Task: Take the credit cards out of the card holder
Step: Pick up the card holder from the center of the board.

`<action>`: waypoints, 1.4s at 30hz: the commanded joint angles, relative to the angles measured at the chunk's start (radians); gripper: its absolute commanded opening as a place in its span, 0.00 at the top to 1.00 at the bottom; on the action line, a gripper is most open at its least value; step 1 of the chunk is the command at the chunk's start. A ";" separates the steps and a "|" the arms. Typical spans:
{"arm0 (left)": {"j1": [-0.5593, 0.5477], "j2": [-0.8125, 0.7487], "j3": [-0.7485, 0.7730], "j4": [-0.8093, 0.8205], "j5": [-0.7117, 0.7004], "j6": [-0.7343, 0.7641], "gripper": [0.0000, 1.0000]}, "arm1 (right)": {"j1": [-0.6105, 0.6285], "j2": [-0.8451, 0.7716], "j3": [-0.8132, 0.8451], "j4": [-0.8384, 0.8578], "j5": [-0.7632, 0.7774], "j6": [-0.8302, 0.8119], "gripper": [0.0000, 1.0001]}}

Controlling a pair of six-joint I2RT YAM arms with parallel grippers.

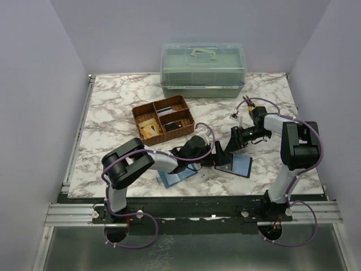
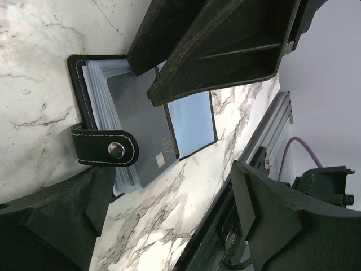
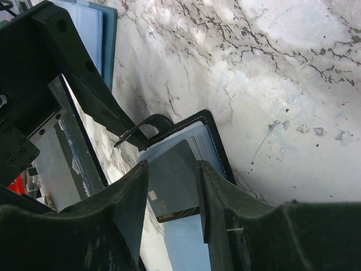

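- Jaws of the right gripper (image 3: 172, 164) are partly open over a grey card (image 3: 172, 186), not yet gripping it. The fingers appear to be above the card, with a gap narrower than the card between its long edges.
- Left gripper (image 2: 169, 176) has its jaws spread wide and holds nothing. It hangs low over the snap tab (image 2: 107, 148) side of the card holder (image 2: 192, 121); I cannot tell whether it touches the holder.
- Nearest the arm bases, a light-blue folder (image 1: 176, 176) lies flat under the left arm.
- Just beyond and to its right, the card holder lies open on the table (image 3: 271, 84). Its blue-grey inside faces up, and the grey card sticks partway out of a stack of clear sleeves (image 2: 93, 84).
- Risk: nothing seems to pin the holder, so a tight sleeve could drag the whole holder along with the card.
- Risk: an edge-on pinch is thin, so squeezing hard may bow the card until it springs free.
- Risk: the two grippers are close together, so a wide pull by the right could strike the left's fingers.
- Risk: neighbouring sleeves may lift with the card and hide any other cards.
- Farther back stands a wicker basket (image 1: 135, 114), and a clear lidded box (image 1: 203, 79) sits at the far edge.
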 commanded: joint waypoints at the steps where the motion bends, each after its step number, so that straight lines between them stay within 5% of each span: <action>1: 0.004 0.015 0.023 0.013 0.005 -0.006 0.10 | 0.010 0.020 0.022 -0.021 0.009 -0.015 0.55; 23: -0.009 -0.055 -0.037 0.036 -0.030 -0.158 0.18 | 0.009 0.010 -0.002 0.000 0.079 0.010 0.60; 42: -0.011 0.052 0.008 0.035 -0.009 -0.229 0.26 | 0.008 0.010 -0.003 -0.007 0.076 0.006 0.60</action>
